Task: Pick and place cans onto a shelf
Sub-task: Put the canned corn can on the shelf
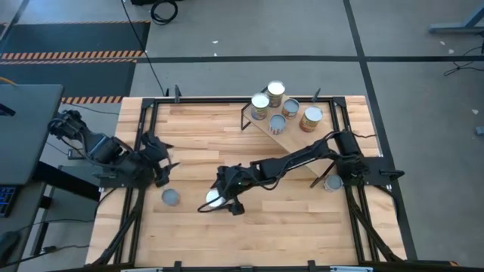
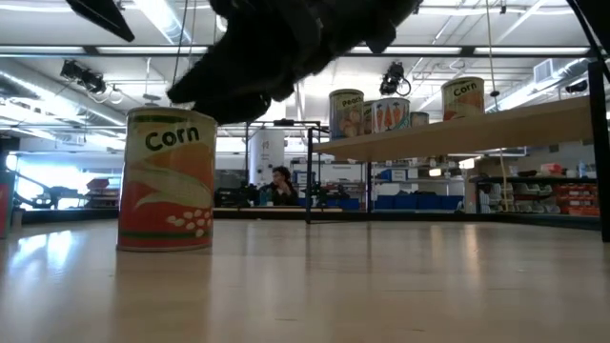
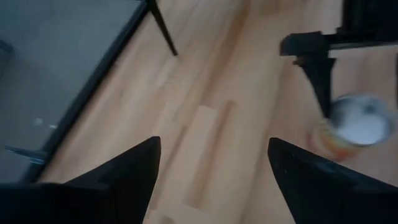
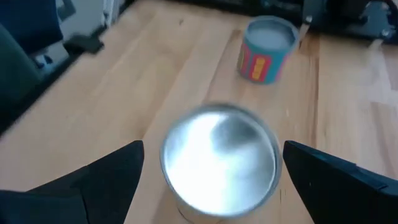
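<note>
the right gripper [image 1: 217,200] hangs over a silver-topped can [image 4: 219,163] near the middle front of the table [image 1: 302,227], its fingers spread wide on either side of the can and not touching it. this looks like the approach before a grasp — the next move calls for coming down so the fingers flank the can's sides, then closing squarely so it does not tip or slide.

the left gripper [image 1: 168,168] waits at the table's left side, fingers apart with nothing between them. a second can [image 1: 171,197] stands just in front of it, a little to the left of the one being approached; the low view shows a can labelled corn [image 2: 167,179] upright on the table, though which of the two this is i cannot tell.

the shelf [image 1: 299,136] sits at the back right, angled. five cans [image 1: 275,92] stand on it in a loose cluster, all upright, with room left along its nearer end. one more can [image 1: 331,183] stands on the table by the right arm's base — so three seem left to place.
</note>
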You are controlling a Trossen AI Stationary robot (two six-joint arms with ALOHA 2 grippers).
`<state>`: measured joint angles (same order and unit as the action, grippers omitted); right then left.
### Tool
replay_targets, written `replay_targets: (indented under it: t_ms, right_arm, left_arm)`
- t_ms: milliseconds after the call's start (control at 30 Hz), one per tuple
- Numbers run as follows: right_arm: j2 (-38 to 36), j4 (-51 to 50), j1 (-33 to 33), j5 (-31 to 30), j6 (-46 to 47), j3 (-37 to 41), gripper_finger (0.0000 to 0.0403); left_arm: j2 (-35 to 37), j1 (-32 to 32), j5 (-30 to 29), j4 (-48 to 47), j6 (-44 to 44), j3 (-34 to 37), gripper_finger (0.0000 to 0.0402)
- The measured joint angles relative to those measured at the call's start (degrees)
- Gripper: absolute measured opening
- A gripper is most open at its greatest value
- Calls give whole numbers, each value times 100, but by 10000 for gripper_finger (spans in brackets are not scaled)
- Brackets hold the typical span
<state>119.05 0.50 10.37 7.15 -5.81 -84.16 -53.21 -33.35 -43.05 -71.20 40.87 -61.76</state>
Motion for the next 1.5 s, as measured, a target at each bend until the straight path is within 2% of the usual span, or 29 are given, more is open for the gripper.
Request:
replay_targets:
  t_ms: [133, 233, 400, 500, 667, 833, 1000, 1133, 1233, 1333, 1433, 1500]
  right_arm:
    - [-6, 584, -16, 3, -127, 243, 394]
    - [1, 618, -54, 11, -248, 388, 394]
    - [156, 954, -126, 291, -525, 384, 394]
    - [476, 1220, -153, 483, -443, 281, 394]
    - [743, 1345, -153, 453, -333, -4, 390]
    - [739, 1239, -129, 379, -158, -68, 362]
    - [593, 682, -56, 274, -142, -73, 315]
    - [71, -194, 97, 141, -20, -97, 310]
    - [-759, -993, 242, -199, 558, -102, 310]
    - [-1743, -1834, 438, -688, 1106, -112, 310]
    - [-2635, -2616, 736, -1855, 1655, -112, 310]
    - [-3127, -3360, 940, -2900, 2212, -114, 310]
  left_arm:
    - [0, 465, 3, 37, -799, 0, 304]
    - [-2, 776, 72, 264, -1332, 0, 304]
    - [-2, 1110, 200, 999, -1451, 0, 304]
    - [-2, 1232, 356, 1319, -1251, 0, 304]
    - [10, 1330, 401, 1399, -655, 2, 304]
    - [43, 1328, 403, 1419, 10, 2, 304]
    - [96, 1328, 524, 1446, 384, 2, 304]
    - [103, 1328, 542, 1505, 508, 2, 304]
    - [66, 1328, 464, 1668, 524, 0, 304]
    - [70, 1328, 140, 1927, 523, 2, 304]
    - [-30, 1345, -234, 2285, 388, 0, 304]
    - [-142, 1388, -379, 2503, 78, 2, 304]
